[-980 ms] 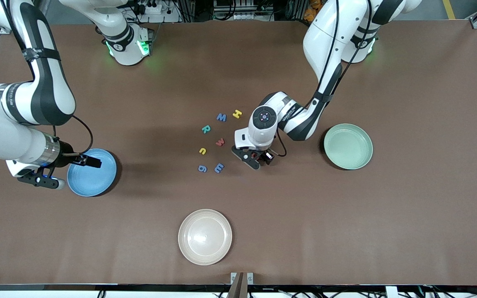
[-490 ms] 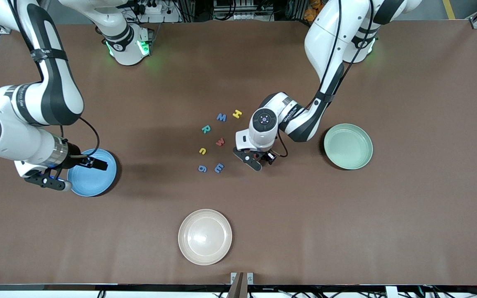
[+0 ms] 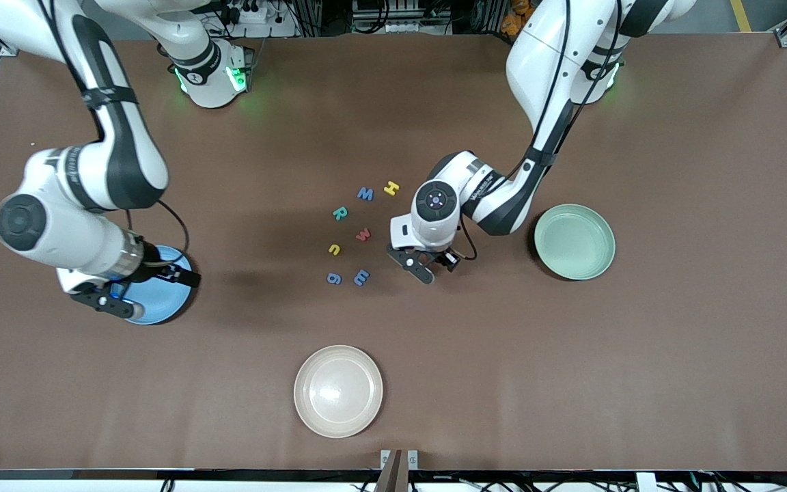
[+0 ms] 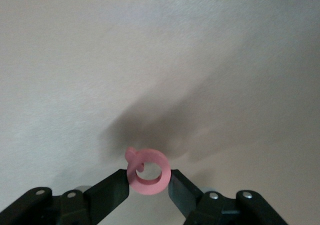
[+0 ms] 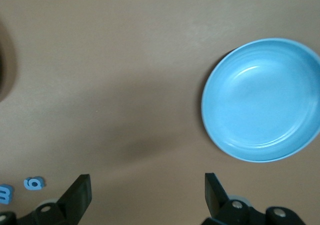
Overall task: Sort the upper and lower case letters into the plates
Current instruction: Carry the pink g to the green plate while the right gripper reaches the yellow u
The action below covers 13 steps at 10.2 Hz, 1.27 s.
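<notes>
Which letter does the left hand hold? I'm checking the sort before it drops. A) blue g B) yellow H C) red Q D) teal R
C: the left hand pinches the red Q between its fingers above the table.

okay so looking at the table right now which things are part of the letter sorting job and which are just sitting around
Job:
- letters on the table: H, M, R, w, u, g, m
- red Q, in the left claw
- blue plate
- green plate

Lying about:
- beige plate
</notes>
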Available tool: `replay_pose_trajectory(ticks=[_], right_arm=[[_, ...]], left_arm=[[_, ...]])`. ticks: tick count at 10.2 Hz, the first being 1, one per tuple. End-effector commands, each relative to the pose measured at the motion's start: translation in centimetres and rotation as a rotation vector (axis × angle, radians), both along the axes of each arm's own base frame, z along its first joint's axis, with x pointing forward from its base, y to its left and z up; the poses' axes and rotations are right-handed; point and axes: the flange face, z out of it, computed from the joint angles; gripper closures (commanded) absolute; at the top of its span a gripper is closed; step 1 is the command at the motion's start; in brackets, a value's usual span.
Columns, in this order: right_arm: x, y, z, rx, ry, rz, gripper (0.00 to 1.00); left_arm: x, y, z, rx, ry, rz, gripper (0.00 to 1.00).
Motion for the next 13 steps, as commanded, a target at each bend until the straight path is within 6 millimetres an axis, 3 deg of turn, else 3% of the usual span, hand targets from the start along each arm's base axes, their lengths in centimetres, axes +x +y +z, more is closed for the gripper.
replay_pose_trajectory(ticks=[1,2,3,4,6,7,9,10,11,12,13], right_arm=[[-0.5,3.8,-3.2,-0.013,0.006,-0.063,0.0],[-1.2,4.9,-4.1,-0.012,-0.01,-0.069,0.0],[-2.4,7.5,-5.5,-0.016,-0.01,-0.064,0.0],[-4.1,10.6,-7.1,-0.021,-0.016,-0.069,0.0],[-5.9,14.4,-8.8,-0.029,-0.009,-0.096,0.0],[-6.3,16.1,-9.3,-0.03,-0.015,-0.157,0.0],[-5.6,19.3,-9.1,-0.005,-0.039,-0.254,0.0],[-5.8,21.6,-9.9,-0.023,-0.021,-0.304,0.0],[-7.1,24.3,-11.2,-0.045,-0.01,-0.288,0.0],[-7.5,24.6,-11.6,-0.05,-0.006,-0.285,0.0],[-8.7,26.5,-13.6,-0.06,0.001,-0.252,0.0]], left_arm=[[1.3,3.3,2.5,0.066,0.033,-0.097,0.75],[1.8,4.5,3.0,0.081,0.051,-0.137,0.75],[2.3,6.1,3.3,0.105,0.08,-0.163,0.75],[2.9,8.0,4.0,0.137,0.117,-0.189,0.74],[3.5,13.0,4.8,0.156,0.179,-0.242,0.74],[3.2,15.0,5.0,0.151,0.202,-0.244,0.74],[2.1,17.3,5.3,0.157,0.239,-0.222,0.74],[1.3,18.4,5.9,0.159,0.267,-0.228,0.73],[-0.2,19.7,5.8,0.161,0.295,-0.223,0.73],[-0.7,22.3,5.0,0.159,0.326,-0.192,0.73],[-0.4,24.4,4.5,0.151,0.346,-0.179,0.73]])
